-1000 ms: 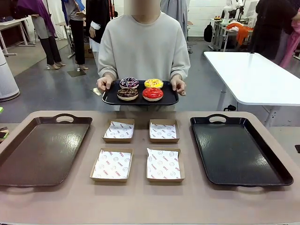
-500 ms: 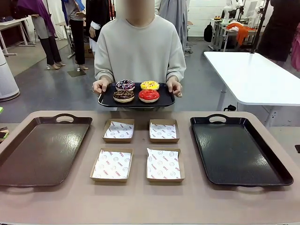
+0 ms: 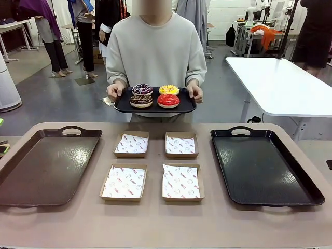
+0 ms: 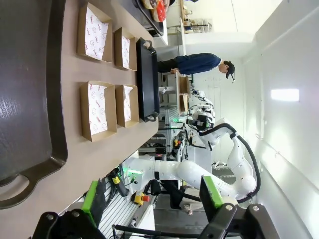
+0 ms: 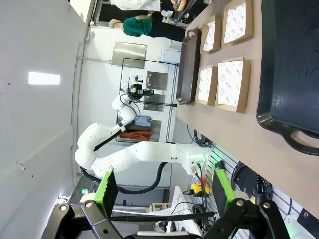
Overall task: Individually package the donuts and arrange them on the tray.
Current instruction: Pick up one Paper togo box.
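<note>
So in the front view, a person at the top middle of the frame had both hands (image 3: 115, 91) on a small black tray (image 3: 155, 109), held off the table. All four donuts were on it: the purple sprinkled one (image 3: 142, 88) and the yellow one (image 3: 169, 90) at the back, the chocolate one (image 3: 141, 100) and the red one (image 3: 168, 100) in front. Lower down, the table (image 3: 155, 223) had four paper-lined boxes (image 3: 123, 181) in a two-by-two block in the middle. A brown tray (image 3: 46, 166) sat at the left and a big black tray (image 3: 264, 166) at the right. In the left wrist view, the left gripper (image 4: 152, 196) was at the bottom edge with its green pads spread wide and nothing between them. The red donut peeked in at the top edge (image 4: 160, 9). In the right wrist view, same deal: the right gripper (image 5: 163, 186) was at the bottom, fingers apart and holding nothing, with the boxes and the big black tray at the upper right.
</note>
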